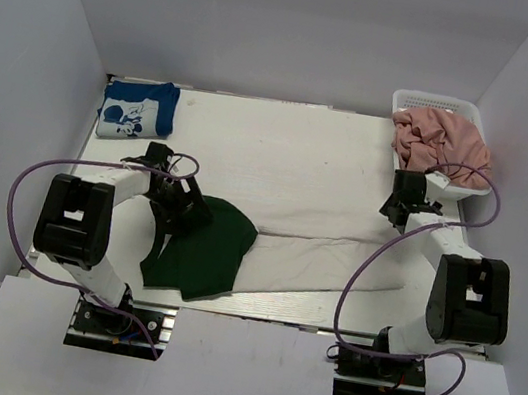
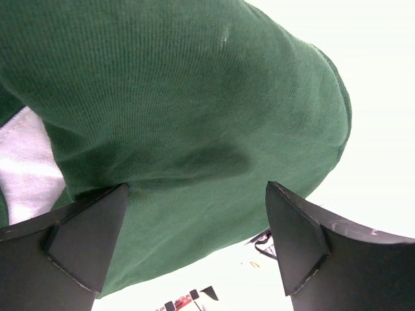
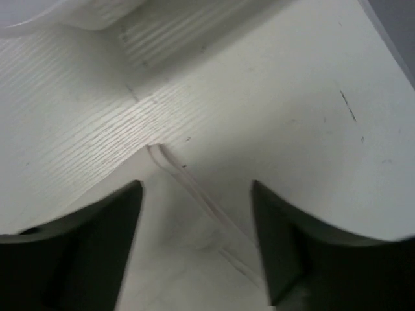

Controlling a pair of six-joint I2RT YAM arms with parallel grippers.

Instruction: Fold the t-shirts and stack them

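With fingers apart on both, the left gripper [image 1: 189, 207] hangs over the green sleeve [image 1: 209, 254] of the white t-shirt [image 1: 320, 256] by the worktop's [image 1: 284, 140] near edge, and the right gripper [image 1: 395, 211] hangs over its hem [image 3: 188, 181].

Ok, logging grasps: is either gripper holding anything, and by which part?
Nothing is held. Left gripper open above the green sleeve; right gripper open above the white hem.

White t-shirt with dark green sleeve [image 1: 285, 252] spread loosely in the middle, blue cartoon-print t-shirt [image 1: 139, 108] folded far left, pink t-shirt [image 1: 436, 140] crumpled in basket [image 1: 432, 100] far right
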